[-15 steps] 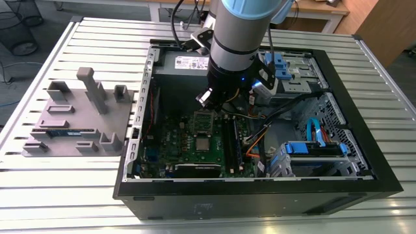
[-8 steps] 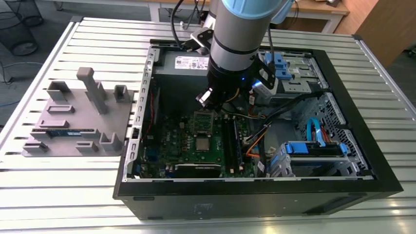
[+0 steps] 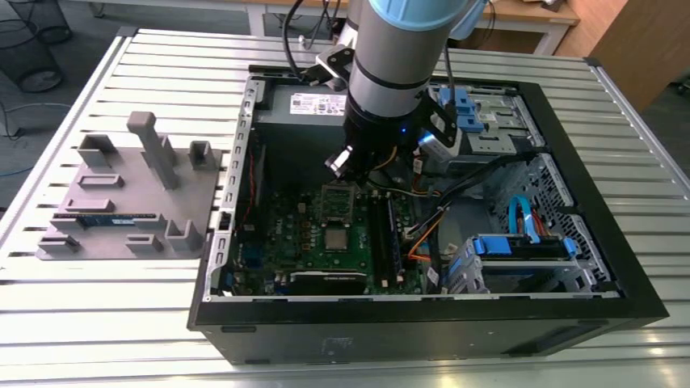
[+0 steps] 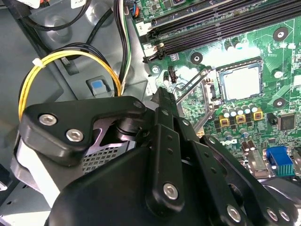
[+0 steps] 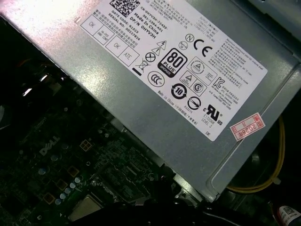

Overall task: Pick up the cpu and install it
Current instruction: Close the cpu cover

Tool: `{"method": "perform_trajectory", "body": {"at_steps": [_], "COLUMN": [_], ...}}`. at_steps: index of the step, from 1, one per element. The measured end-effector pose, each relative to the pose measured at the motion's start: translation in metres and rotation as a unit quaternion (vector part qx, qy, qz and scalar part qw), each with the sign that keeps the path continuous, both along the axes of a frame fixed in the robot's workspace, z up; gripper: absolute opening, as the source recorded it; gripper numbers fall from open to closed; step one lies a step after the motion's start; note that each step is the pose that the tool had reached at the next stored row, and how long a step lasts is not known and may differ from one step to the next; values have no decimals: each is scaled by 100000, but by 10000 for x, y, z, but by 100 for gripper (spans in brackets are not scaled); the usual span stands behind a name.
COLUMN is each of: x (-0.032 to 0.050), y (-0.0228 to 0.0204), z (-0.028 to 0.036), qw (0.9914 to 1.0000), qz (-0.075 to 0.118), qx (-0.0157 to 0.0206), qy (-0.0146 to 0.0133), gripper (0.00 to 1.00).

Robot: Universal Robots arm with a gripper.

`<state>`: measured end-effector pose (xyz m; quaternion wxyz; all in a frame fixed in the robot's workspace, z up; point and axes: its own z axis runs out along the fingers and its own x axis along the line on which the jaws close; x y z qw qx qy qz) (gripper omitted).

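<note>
Exterior view: open computer case (image 3: 232, 202) lying on a slatted table (image 3: 129, 323), side panel off so the motherboard (image 3: 291, 242) faces up for access. Gripper (image 3: 351, 162) hangs inside the case, above the board; its claw is closed. The cpu (image 3: 338, 238) sits flat in its socket just below the claw, apparently already placed. Second wrist view: cpu (image 4: 241, 82) seated in the socket, the metal socket frame (image 4: 190, 92) swung up beside it, apparently not clamped.
</note>
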<state>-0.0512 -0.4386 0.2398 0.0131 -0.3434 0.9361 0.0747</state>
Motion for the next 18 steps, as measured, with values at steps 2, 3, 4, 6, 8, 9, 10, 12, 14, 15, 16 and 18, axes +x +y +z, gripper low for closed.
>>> {"method": "perform_trajectory", "body": {"at_steps": [2,3,4,6,8,9,10,12,14,15,16,18], "x": [0,0,0,0,0,0,0,0,0,0,0,0], "y": [-3,-4,-5,-8,-12,-14,-17,-23,-26,-27,-28,-29], "z": [1,1,2,4,6,7,8,12,16,18,19,22], "qw": [100000,100000,100000,99999,99999,99999,99999,99998,99998,99997,99997,99997], "qz": [116,171,227,334,430,479,527,622,701,735,765,816], "qx": [8,14,9,10,9,11,13,6,6,13,22,20], "qy": [-2,-5,-3,-4,-4,-5,-5,-3,-2,-6,-9,-8], "gripper": [11,11,11,11,11,11,11,11,11,11,11,11]}}
